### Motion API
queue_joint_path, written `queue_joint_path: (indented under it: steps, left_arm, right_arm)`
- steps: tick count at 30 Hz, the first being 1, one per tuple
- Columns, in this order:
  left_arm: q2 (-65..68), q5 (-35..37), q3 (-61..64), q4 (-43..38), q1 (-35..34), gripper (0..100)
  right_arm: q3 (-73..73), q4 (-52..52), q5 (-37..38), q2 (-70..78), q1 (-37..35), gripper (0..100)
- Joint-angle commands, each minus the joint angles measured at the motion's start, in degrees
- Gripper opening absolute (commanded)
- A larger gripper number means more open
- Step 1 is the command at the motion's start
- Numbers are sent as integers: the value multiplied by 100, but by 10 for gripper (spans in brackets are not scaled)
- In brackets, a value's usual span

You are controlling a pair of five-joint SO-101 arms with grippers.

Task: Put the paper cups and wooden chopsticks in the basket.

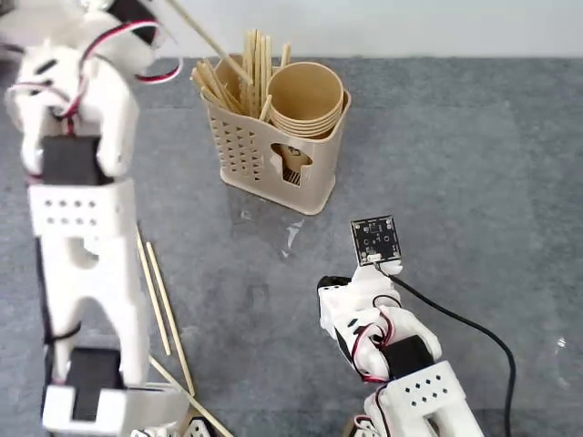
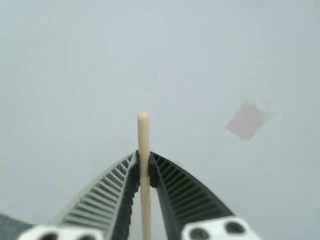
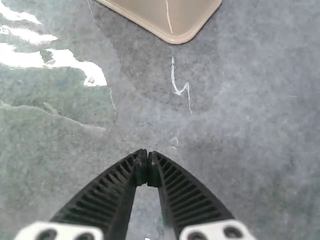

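Overhead, left tool (image 2: 144,158) pinching chopstick (image 2: 143,131), seemingly over rim of basket (image 1: 240,153); right tool (image 3: 148,154) pressed together.

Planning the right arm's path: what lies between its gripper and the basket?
Between the right gripper and the basket, the right wrist view shows bare table with a white mark.

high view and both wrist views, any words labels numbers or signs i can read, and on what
No text can be read.
Circuit board on the right arm: tiny marks, too small to read.
Basket, paper cups, and the chopstick held in the left gripper: no print visible.
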Motion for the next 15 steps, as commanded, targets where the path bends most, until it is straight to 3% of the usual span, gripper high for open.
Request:
queue_joint_path:
  steps: [1, 7, 15]
  left_arm:
    - [369, -44, -22, -176, 18, 13]
    - [642, -695, -22, 185, 35, 23]
    - [79, -800, -31, 1257, 35, 182]
  right_arm:
    - [-35, -127, 70, -75, -4, 9]
    - [-35, -127, 70, -75, -4, 9]
    - [-35, -127, 70, -75, -4, 9]
